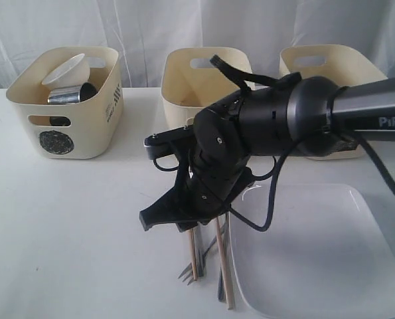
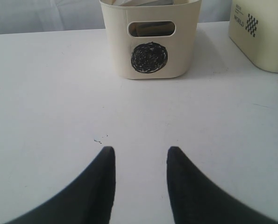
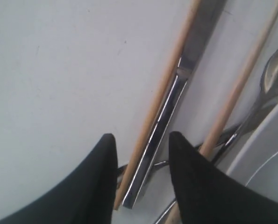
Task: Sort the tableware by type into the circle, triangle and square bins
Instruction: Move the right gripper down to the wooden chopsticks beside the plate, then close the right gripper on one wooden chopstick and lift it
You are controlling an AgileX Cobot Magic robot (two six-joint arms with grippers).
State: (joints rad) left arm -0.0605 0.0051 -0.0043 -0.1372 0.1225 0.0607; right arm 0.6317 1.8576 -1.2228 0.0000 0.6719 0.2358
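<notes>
My right gripper (image 3: 141,140) is open low over the table, its fingers either side of one wooden chopstick (image 3: 162,98) and the steel knife (image 3: 178,88). A second chopstick (image 3: 241,79) and a spoon (image 3: 275,69) lie just beyond one finger. In the exterior view this gripper (image 1: 184,216) hangs over the chopsticks (image 1: 194,256) and a fork (image 1: 186,271), beside the white square plate (image 1: 316,266). The circle bin (image 1: 61,141) holds a white bowl (image 1: 68,68) and a steel mug (image 1: 71,94). My left gripper (image 2: 140,149) is open over bare table, facing the circle bin (image 2: 149,57).
Two more cream bins stand at the back, one in the middle (image 1: 204,76) and one at the right (image 1: 330,66), both partly hidden by my right arm; their marks do not show. A neighbouring bin's corner (image 2: 260,32) appears in the left wrist view.
</notes>
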